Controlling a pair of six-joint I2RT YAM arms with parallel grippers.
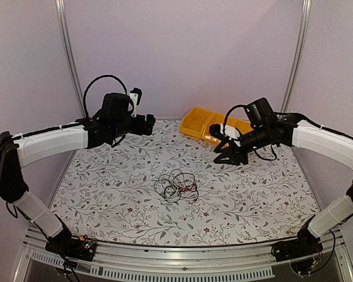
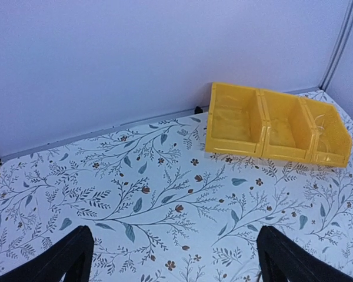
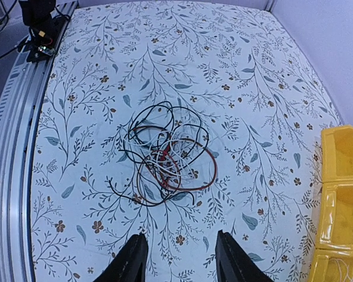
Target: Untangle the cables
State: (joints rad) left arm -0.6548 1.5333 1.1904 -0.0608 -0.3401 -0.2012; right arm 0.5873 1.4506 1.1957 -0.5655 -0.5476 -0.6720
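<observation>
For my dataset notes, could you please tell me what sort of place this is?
Likely a robot lab test cell: plain walls and metal posts enclose a table with a floral cloth, yellow bins and tangled cables.

We extend our left arm [image 1: 50,144] in from the left side, its white forearm running nearly level and its black wrist bent toward the middle. Our left claw [image 1: 149,125] hangs in the air with its 2 fingers [image 2: 70,258] spread wide and nothing between them. Our right arm [image 1: 326,141] extends in from the right side, its forearm sloping slightly up toward the centre. Our right claw [image 1: 226,154] tilts downward, its 2 fingers [image 3: 132,261] parted by a moderate gap, narrower than the left claw's, and gripping nothing. Both claws sit well apart from each other, each elbow bent out to its own side.
</observation>
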